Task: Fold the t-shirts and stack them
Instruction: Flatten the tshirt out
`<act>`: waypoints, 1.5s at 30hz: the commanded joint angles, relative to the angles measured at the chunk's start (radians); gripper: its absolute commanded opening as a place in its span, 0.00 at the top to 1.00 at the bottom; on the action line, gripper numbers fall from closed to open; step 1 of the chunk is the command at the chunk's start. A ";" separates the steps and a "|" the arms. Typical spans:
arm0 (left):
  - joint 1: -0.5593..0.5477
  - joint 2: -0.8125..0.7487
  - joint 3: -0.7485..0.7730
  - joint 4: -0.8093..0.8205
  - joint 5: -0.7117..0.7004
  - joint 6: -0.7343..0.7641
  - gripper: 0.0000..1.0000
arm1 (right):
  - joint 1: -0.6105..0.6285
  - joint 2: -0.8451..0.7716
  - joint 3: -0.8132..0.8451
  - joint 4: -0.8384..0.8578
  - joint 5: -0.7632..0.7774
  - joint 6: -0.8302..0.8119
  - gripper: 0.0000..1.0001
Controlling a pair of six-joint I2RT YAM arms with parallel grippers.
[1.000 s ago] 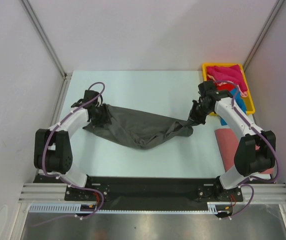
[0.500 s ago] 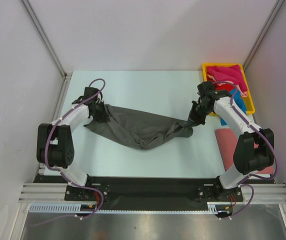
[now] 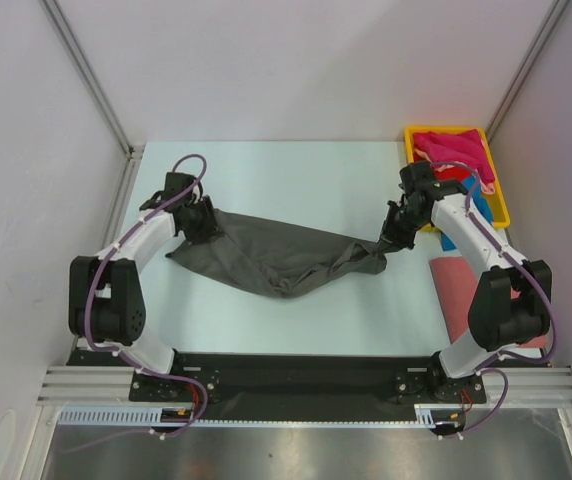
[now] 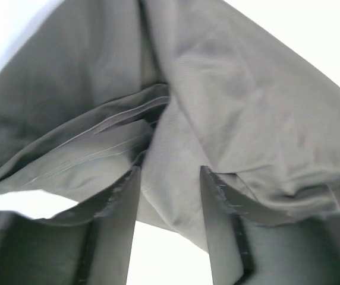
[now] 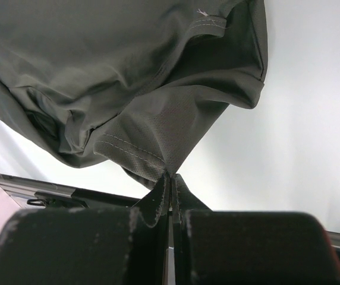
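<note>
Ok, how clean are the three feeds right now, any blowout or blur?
Top external: even light, sharp on the dark grey t-shirt. Left wrist: table blown out white, left end effector soft-edged. Right wrist: hem stitching crisp, right end effector blurred at its near body, table washed out.

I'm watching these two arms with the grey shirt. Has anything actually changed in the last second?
Barely anything. The left gripper edged slightly toward the far side of the table, at the left end of the dark grey t-shirt, its fingers apart above the cloth. The right gripper stayed shut on the other end; the shirt and the yellow tray kept their places.
</note>
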 commanded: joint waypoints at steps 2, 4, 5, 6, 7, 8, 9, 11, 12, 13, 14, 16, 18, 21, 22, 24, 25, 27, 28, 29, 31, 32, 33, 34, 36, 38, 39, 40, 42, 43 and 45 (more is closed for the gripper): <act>-0.010 -0.040 -0.005 -0.040 -0.111 0.009 0.48 | -0.008 -0.058 0.022 -0.012 -0.005 -0.015 1.00; -0.013 -0.030 -0.010 -0.043 -0.108 0.011 0.48 | -0.008 -0.060 0.013 -0.003 -0.008 -0.009 1.00; -0.018 -0.013 -0.013 -0.038 -0.099 0.009 0.49 | -0.006 -0.060 0.006 -0.001 -0.011 -0.002 1.00; -0.018 -0.001 -0.015 -0.035 -0.085 0.002 0.52 | -0.008 -0.060 0.003 0.002 -0.014 -0.001 1.00; -0.018 0.010 -0.018 -0.024 -0.062 -0.003 0.53 | -0.008 -0.058 0.003 0.006 -0.016 0.002 1.00; -0.021 0.021 -0.013 -0.023 -0.057 -0.006 0.53 | -0.008 -0.060 0.006 0.006 -0.017 0.005 1.00; -0.021 0.042 -0.009 -0.024 -0.055 -0.009 0.54 | -0.008 -0.057 0.008 0.006 -0.016 0.007 1.00; -0.026 0.062 0.011 -0.032 -0.060 -0.006 0.57 | -0.008 -0.055 0.013 0.008 -0.016 0.010 1.00; -0.027 0.074 0.017 -0.035 -0.057 0.000 0.62 | -0.008 -0.054 0.017 0.008 -0.014 0.010 1.00; -0.027 0.081 0.033 -0.037 -0.065 0.005 0.62 | -0.009 -0.054 0.020 0.007 -0.013 0.010 1.00; -0.029 0.087 0.039 -0.041 -0.065 0.008 0.65 | -0.008 -0.052 0.022 0.003 -0.014 0.010 1.00; -0.029 0.096 0.053 -0.046 -0.060 0.017 0.71 | -0.006 -0.052 0.022 0.005 -0.011 0.011 1.00; -0.029 0.087 0.068 -0.058 -0.059 0.023 0.93 | -0.008 -0.052 0.022 0.006 -0.013 0.013 1.00; -0.029 0.026 0.106 -0.092 -0.100 0.009 1.00 | -0.009 -0.050 0.028 0.005 -0.001 0.013 1.00; -0.029 -0.029 0.123 -0.107 -0.117 0.006 1.00 | -0.012 -0.054 0.039 0.002 0.007 0.010 1.00; -0.029 -0.080 0.197 -0.173 -0.182 0.000 1.00 | -0.029 -0.052 0.055 -0.006 0.018 0.005 1.00; -0.027 -0.137 0.223 -0.191 -0.201 -0.003 1.00 | -0.035 -0.050 0.081 -0.015 0.030 -0.005 1.00; -0.027 -0.186 0.281 -0.224 -0.232 -0.011 1.00 | -0.055 -0.037 0.115 -0.042 0.048 -0.022 1.00; -0.027 -0.203 0.295 -0.234 -0.233 -0.015 0.99 | -0.075 -0.029 0.132 -0.052 0.070 -0.030 1.00; -0.027 -0.227 0.319 -0.248 -0.233 -0.018 1.00 | -0.083 -0.015 0.170 -0.062 0.078 -0.053 1.00; -0.027 -0.247 0.320 -0.274 -0.218 -0.032 1.00 | -0.100 -0.001 0.204 -0.092 0.085 -0.067 1.00; -0.027 -0.273 0.298 -0.274 -0.215 -0.037 1.00 | -0.101 0.003 0.227 -0.096 0.082 -0.073 1.00; -0.027 -0.289 0.282 -0.273 -0.213 -0.047 1.00 | -0.103 0.002 0.230 -0.095 0.078 -0.073 1.00; -0.027 -0.312 0.248 -0.267 -0.224 -0.050 1.00 | -0.103 -0.001 0.236 -0.093 0.066 -0.071 1.00; -0.027 -0.393 0.217 -0.242 -0.252 -0.057 1.00 | -0.103 -0.023 0.229 -0.087 0.053 -0.053 1.00; -0.027 -0.456 0.153 -0.218 -0.295 -0.052 1.00 | -0.103 -0.047 0.206 -0.075 0.030 -0.042 1.00; -0.026 -0.509 0.130 -0.212 -0.301 -0.052 1.00 | -0.103 -0.081 0.163 -0.066 0.027 -0.036 1.00; -0.020 -0.525 0.076 -0.212 -0.301 -0.049 1.00 | -0.103 -0.096 0.137 -0.061 0.019 -0.029 1.00; -0.004 -0.540 0.015 -0.245 -0.252 -0.063 1.00 | -0.103 -0.133 0.067 -0.041 0.001 -0.019 1.00; 0.003 -0.551 -0.064 -0.253 -0.228 -0.072 1.00 | -0.103 -0.171 -0.014 -0.032 -0.022 -0.015 1.00; 0.005 -0.579 -0.166 -0.227 -0.169 -0.107 0.99 | -0.101 -0.207 -0.091 -0.009 -0.039 -0.006 1.00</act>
